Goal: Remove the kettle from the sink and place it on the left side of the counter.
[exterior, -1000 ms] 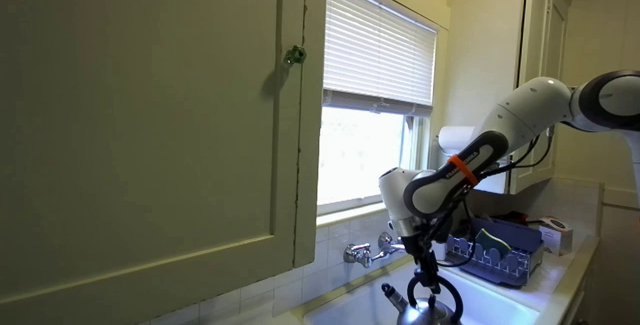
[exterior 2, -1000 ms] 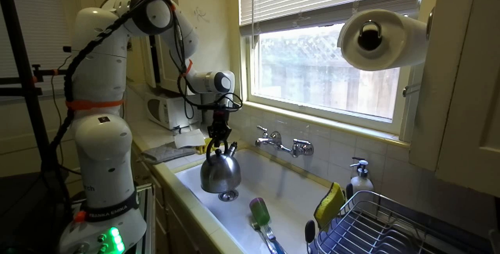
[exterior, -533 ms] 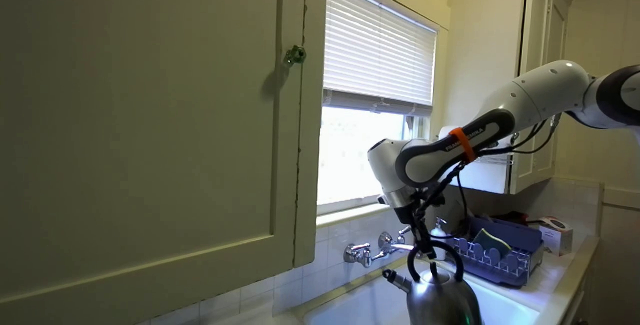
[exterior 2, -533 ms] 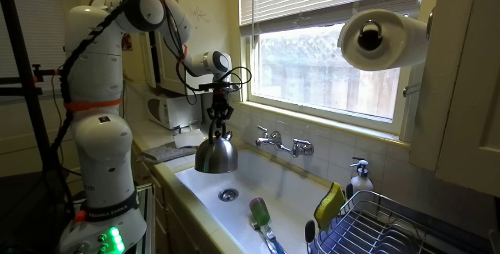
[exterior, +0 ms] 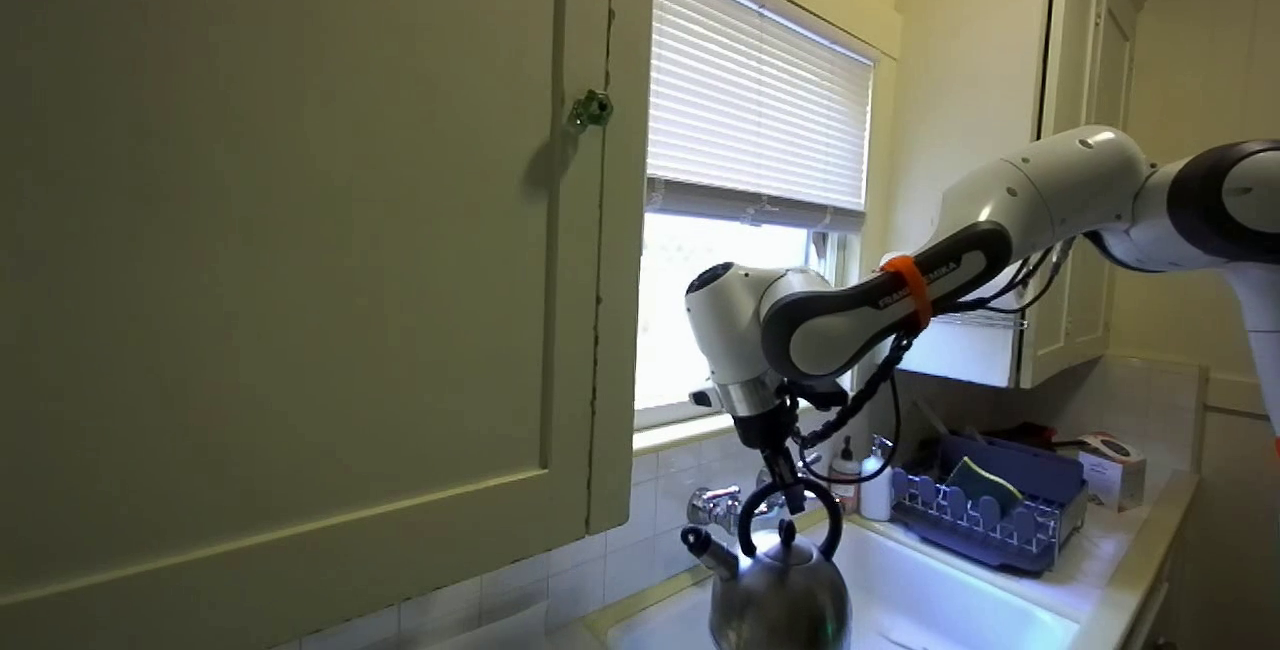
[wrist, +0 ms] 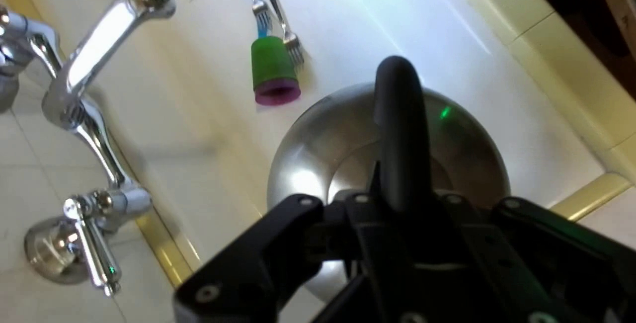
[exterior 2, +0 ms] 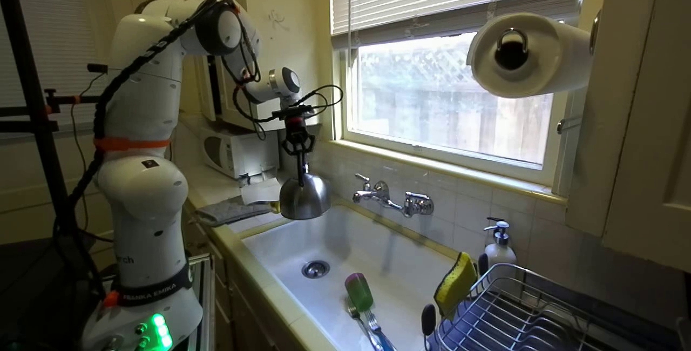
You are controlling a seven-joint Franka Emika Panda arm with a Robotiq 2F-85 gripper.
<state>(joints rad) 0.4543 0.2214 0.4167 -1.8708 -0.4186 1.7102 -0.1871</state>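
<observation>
The kettle is a round silver metal body with a black loop handle and a black-tipped spout. It shows in both exterior views [exterior: 778, 600] [exterior 2: 305, 200] and in the wrist view [wrist: 318, 139]. My gripper [exterior: 795, 498] is shut on the top of the handle [exterior: 832, 520]. The kettle hangs upright and raised over one end of the white sink [exterior 2: 399, 281], near its rim. In an exterior view the handle is nearly edge-on. The handle is partly hidden by the gripper in the wrist view. The counter [exterior 2: 251, 225] shows as a tiled strip beyond the sink's end.
A grey cloth [exterior 2: 232, 210], papers [exterior 2: 262, 191] and a microwave [exterior 2: 237, 151] stand on the counter. The chrome tap [exterior 2: 372, 194] juts from the wall. A green-purple cup [exterior 2: 359, 291] and forks lie in the sink. A dish rack [exterior: 990, 510] stands beyond its other end.
My gripper lifted the kettle up from low in the sink, then carried it left in an exterior view, towards the sink's end. The handle has turned. The grip stayed shut.
</observation>
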